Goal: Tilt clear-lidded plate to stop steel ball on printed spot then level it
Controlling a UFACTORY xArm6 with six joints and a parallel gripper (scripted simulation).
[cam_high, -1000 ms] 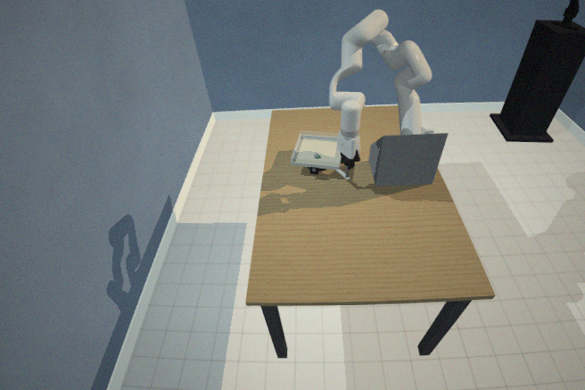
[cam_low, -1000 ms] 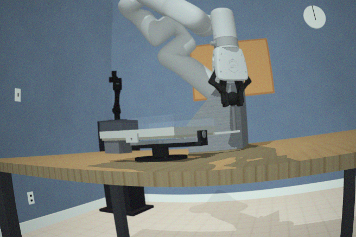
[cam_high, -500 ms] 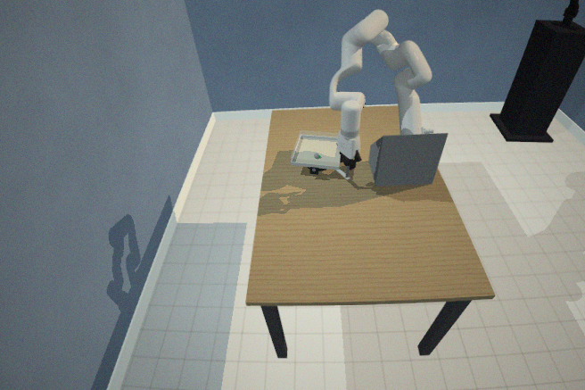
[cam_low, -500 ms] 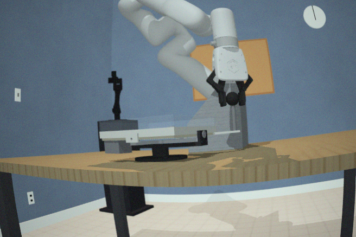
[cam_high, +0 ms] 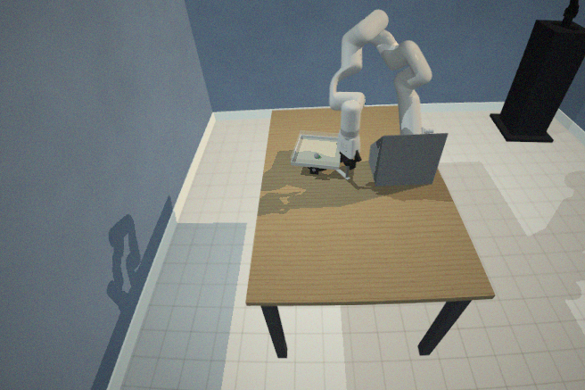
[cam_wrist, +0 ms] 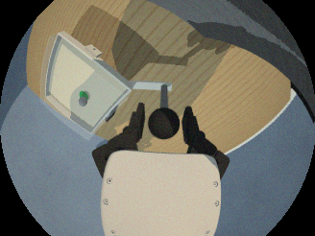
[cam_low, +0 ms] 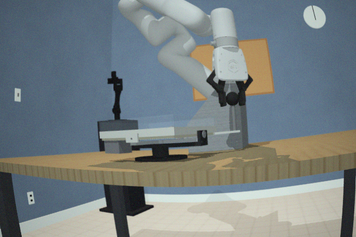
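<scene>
The clear-lidded plate (cam_high: 315, 150) rests on a black pivot stand (cam_low: 160, 153) and looks close to level in the side view (cam_low: 152, 134). A thin white tab (cam_low: 227, 132) sticks out of its right edge. In the wrist view the steel ball (cam_wrist: 83, 97) lies on or right at the green spot (cam_wrist: 84, 94) inside the plate (cam_wrist: 84, 82). My gripper (cam_low: 231, 102) hangs well above the tab, pointing down, clear of the plate. Its fingers are open, with small gaps on both sides of a black ball (cam_low: 232, 98) that sits between them (cam_wrist: 163, 122).
A large grey box (cam_high: 408, 159) stands on the table just right of the gripper. A small grey block (cam_low: 116, 145) lies by the plate's far side. A black pedestal (cam_high: 539, 78) stands on the floor at the back right.
</scene>
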